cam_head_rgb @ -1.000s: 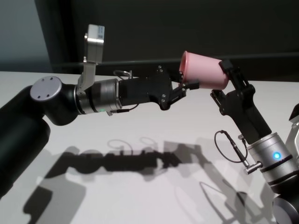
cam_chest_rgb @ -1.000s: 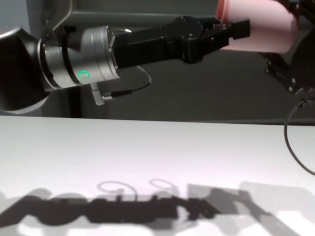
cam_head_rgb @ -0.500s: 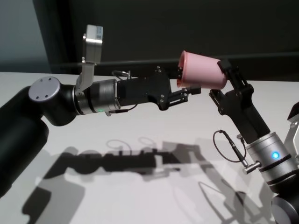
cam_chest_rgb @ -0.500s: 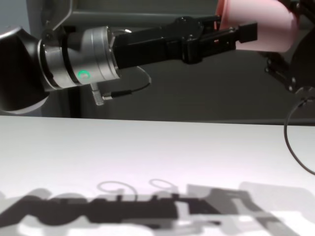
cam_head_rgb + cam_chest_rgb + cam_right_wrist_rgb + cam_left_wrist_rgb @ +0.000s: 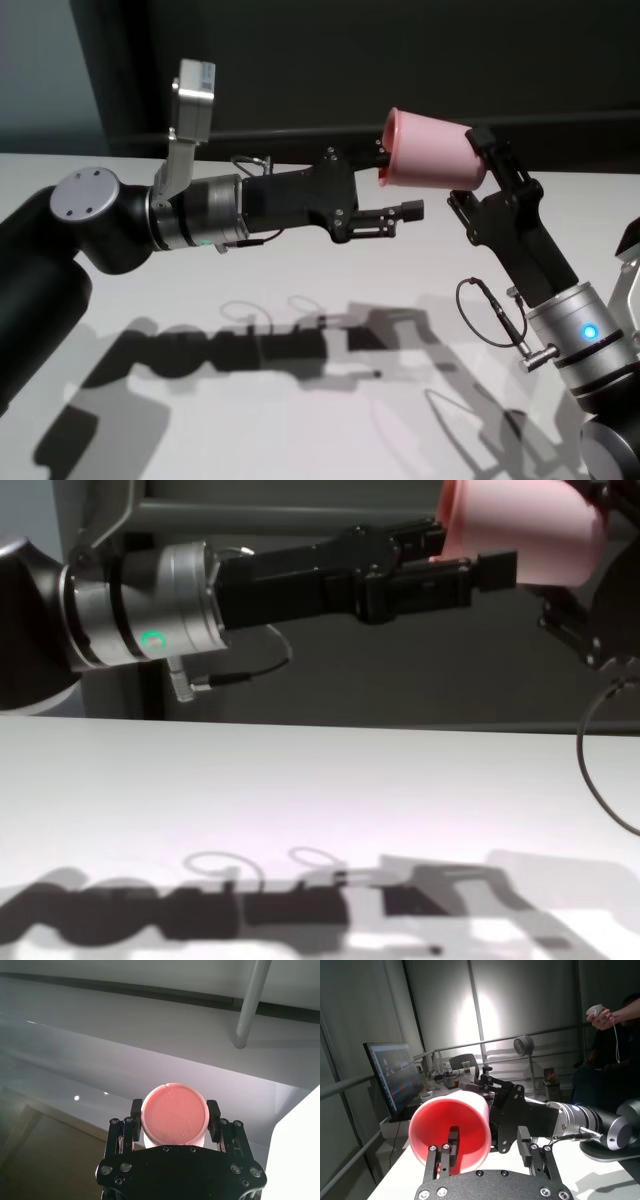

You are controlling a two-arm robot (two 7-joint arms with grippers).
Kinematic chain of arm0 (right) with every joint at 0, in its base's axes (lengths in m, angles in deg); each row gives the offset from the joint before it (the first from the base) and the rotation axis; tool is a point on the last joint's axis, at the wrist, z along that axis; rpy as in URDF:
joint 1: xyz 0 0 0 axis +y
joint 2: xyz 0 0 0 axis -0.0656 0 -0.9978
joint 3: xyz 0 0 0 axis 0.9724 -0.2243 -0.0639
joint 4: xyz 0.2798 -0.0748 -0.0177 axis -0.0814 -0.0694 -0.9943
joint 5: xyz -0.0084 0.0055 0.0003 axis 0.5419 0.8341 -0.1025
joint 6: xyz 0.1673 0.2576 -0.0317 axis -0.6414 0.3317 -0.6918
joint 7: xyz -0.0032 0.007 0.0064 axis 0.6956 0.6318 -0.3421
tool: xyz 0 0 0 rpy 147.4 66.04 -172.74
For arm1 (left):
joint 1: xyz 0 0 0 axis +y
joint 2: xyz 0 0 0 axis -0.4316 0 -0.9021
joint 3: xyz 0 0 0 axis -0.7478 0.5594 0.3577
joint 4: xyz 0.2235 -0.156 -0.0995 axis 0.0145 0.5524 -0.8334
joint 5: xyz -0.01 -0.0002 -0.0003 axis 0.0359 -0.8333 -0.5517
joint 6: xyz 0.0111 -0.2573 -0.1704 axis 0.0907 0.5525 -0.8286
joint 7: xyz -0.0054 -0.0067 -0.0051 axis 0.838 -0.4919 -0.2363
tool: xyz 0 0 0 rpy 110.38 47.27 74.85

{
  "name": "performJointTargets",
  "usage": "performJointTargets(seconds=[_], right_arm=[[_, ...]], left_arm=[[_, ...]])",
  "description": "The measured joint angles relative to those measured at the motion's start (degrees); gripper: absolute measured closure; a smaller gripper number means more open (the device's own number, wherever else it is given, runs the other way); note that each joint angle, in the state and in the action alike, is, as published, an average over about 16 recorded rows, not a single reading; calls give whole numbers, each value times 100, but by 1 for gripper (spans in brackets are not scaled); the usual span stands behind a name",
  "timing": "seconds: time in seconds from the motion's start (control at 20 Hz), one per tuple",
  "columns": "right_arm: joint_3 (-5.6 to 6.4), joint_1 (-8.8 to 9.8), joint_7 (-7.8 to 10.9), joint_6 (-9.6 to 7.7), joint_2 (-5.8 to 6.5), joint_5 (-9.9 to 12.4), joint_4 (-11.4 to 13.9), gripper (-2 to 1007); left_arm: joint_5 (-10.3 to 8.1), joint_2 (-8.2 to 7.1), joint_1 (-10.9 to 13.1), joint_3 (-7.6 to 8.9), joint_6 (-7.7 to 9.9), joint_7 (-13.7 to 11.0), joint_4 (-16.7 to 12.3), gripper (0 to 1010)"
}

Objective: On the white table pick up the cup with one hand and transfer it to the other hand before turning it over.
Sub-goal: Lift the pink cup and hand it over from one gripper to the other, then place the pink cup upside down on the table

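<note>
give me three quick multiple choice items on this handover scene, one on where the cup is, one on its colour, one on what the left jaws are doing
1. Where is the cup?
A. standing on the white table
B. up in the air, held by the right gripper
C. lying on the floor

2. What colour is the cup?
A. pale pink
B. blue
C. green

3. How do the left gripper's jaws stand?
A. clamped on the cup's rim
B. open, one finger inside the cup's mouth
C. shut on a cable

Key: 1 B, the right gripper clasps the cup's base end well above the white table. 2 A, the walls show pink in every view. 3 B, the left gripper has spread fingers that no longer pinch the wall.
</note>
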Motion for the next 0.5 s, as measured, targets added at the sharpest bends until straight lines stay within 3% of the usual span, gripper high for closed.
performJointTargets(seconds=[0.5], right_arm=[[0, 0, -1, 0, 0, 0, 0, 268]], left_arm=[[30, -612, 520, 189, 131, 509, -685, 53]])
